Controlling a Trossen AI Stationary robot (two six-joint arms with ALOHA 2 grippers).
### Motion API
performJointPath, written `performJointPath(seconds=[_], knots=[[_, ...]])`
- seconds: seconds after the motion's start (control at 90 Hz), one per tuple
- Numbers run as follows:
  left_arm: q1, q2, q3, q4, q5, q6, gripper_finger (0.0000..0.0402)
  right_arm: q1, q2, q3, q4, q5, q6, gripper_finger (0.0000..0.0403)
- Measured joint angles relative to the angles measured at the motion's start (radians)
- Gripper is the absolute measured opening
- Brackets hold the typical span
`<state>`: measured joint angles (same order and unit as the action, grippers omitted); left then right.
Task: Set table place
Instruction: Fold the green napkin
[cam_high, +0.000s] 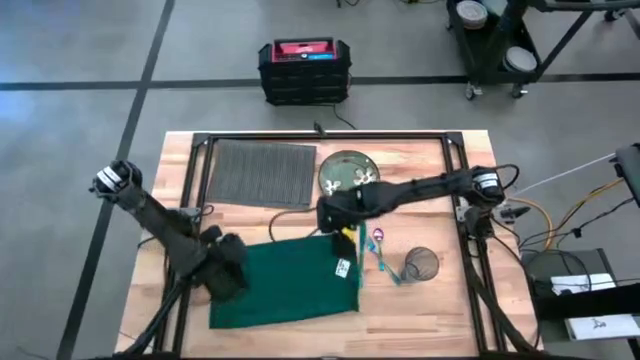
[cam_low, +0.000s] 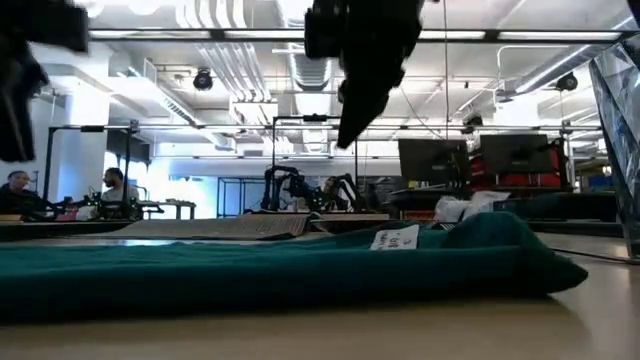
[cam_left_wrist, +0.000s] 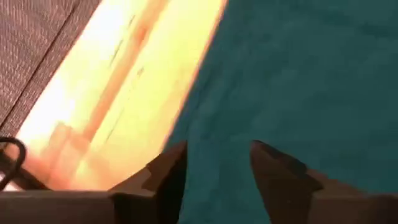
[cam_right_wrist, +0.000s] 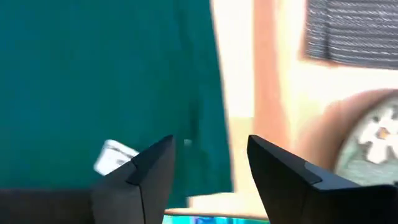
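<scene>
Overhead view straight down, low view level at tabletop, wrist views close, all sharing green napkin (cam_high: 285, 282)

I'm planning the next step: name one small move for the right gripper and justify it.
Probably lower the right gripper onto the top right corner of the dark green cloth napkin and close. Its fingers are open and empty just above that edge, and the cloth lies spread on the light-wood table, off the dark grey ribbed placemat.

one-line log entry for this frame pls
left gripper: open, over green cloth left edge | right gripper: open, above cloth's right edge | placemat: flat, far side | plate: beside placemat
</scene>
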<state>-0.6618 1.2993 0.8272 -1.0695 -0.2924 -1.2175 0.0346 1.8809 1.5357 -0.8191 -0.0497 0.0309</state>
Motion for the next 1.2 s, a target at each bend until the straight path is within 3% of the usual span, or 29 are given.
performJointPath(seconds=[0.156, 0.322, 0.611, 1.067, 1.2], knots=[[0.179, -0.104, -0.126, 0.134, 0.095, 0.169, 0.0182, -0.021, 0.001, -0.107, 0.113, -0.003, -0.024, 0.0190], [0.305, -0.154, -0.225, 0.307, 0.266, 0.325, 0.0158, -0.009, 0.001, -0.194, 0.190, -0.011, -0.012, 0.0183], [0.312, -0.118, -0.305, 0.389, 0.315, 0.388, 0.0117, 0.013, 0.002, -0.260, 0.224, -0.010, 0.021, 0.0174], [0.310, -0.120, -0.359, 0.463, 0.369, 0.428, 0.0115, 0.015, 0.002, -0.260, 0.235, -0.010, -0.007, 0.0168], [0.302, -0.123, -0.351, 0.486, 0.427, 0.502, 0.0112, 0.015, 0.002, -0.260, 0.247, -0.010, -0.009, 0.0168]])
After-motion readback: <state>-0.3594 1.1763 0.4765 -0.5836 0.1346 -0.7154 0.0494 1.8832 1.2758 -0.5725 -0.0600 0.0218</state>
